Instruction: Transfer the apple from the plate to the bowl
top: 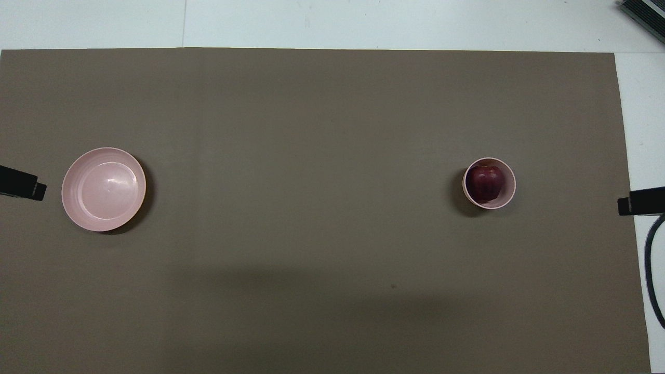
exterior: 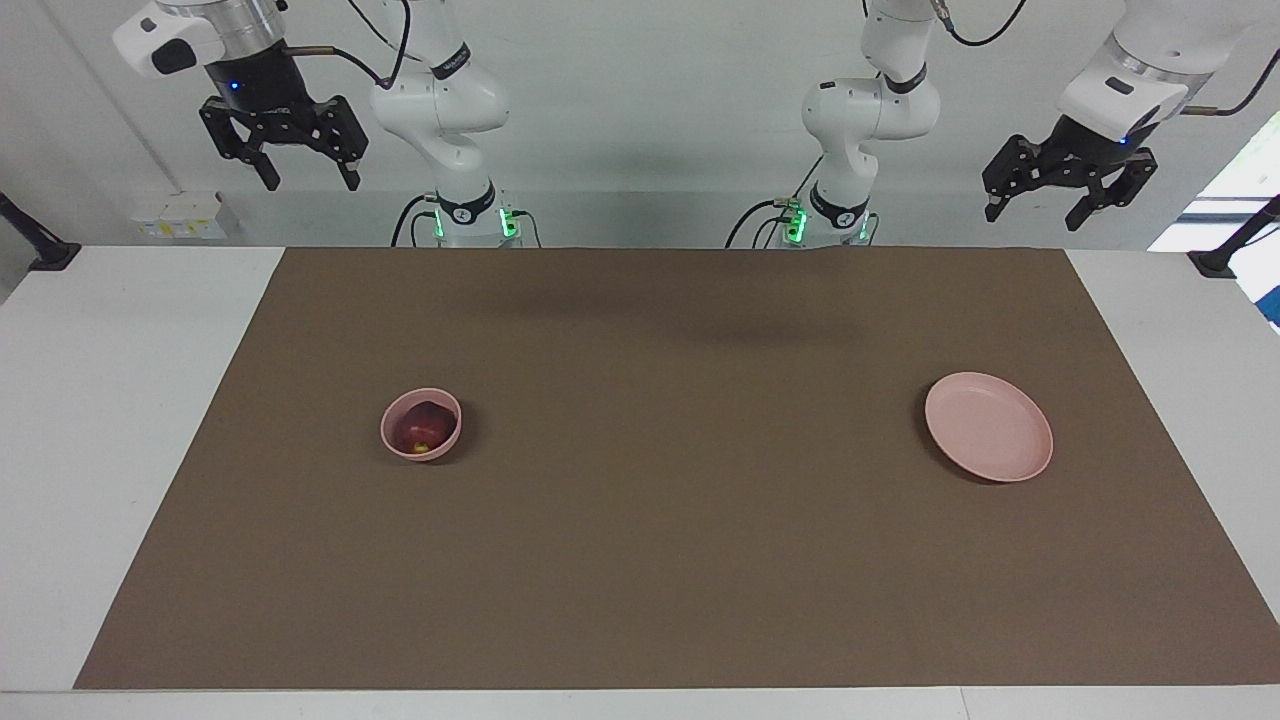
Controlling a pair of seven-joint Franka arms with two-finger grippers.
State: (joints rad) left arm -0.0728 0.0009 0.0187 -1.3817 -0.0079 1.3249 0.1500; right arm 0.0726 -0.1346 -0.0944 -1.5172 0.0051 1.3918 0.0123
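The dark red apple [exterior: 422, 428] [top: 485, 183] lies inside the small pink bowl [exterior: 393, 436] [top: 510, 191] toward the right arm's end of the brown mat. The flat pink plate [exterior: 988, 427] [top: 104, 188] sits bare toward the left arm's end. My right gripper [exterior: 307, 180] is open and empty, raised high beside its base at the right arm's end of the table. My left gripper [exterior: 1036, 213] is open and empty, raised high at the left arm's end. Both arms wait. Only a dark tip of each gripper shows at the overhead view's side edges [top: 23, 184] [top: 639, 202].
A brown mat [exterior: 660, 560] [top: 311, 130] covers most of the white table. A black clamp [exterior: 45, 250] stands at one table corner and another [exterior: 1225, 255] at the corner by the left arm. A dark cable [top: 652, 270] hangs at the mat's edge.
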